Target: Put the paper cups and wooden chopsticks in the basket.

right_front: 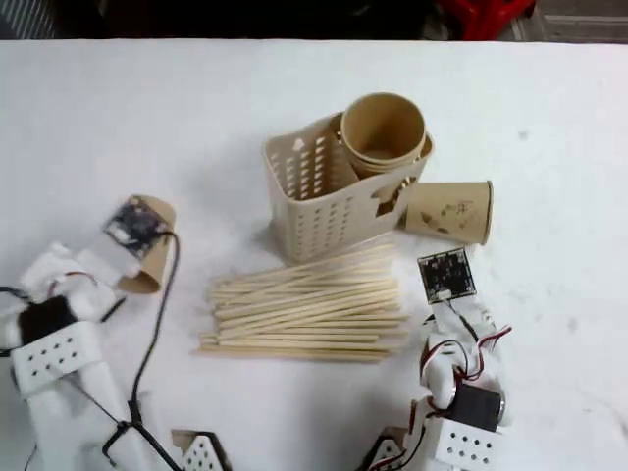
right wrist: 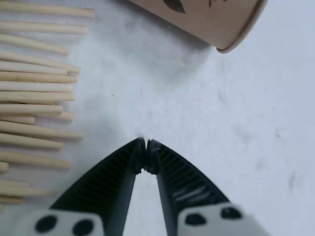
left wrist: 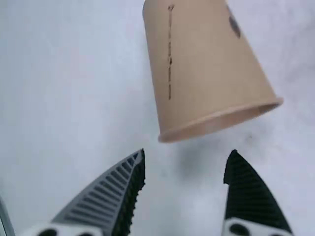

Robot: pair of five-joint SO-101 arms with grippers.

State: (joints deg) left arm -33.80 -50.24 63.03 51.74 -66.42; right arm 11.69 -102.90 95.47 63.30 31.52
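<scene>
Moulded cream plastic, matt, slotted walls: basket (right_front: 312, 211). Matt brown paper, smooth, rolled rims: stacked cups (right_front: 383, 128) inside the basket, printed cup (right_front: 449, 211) just beside the basket, third cup (left wrist: 206, 69) well apart from the basket. Bare pale wood, unvarnished: chopsticks (right_front: 304, 316) near the basket. Dark ribbed plastic, matt: left gripper (left wrist: 184, 169), right gripper (right wrist: 146, 147). White matt surface, faintly scuffed: table (right_front: 147, 108)

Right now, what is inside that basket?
A stack of paper cups sits in one end of the basket. The cups and walls hide the bottom, so anything lower down cannot be seen.
</scene>
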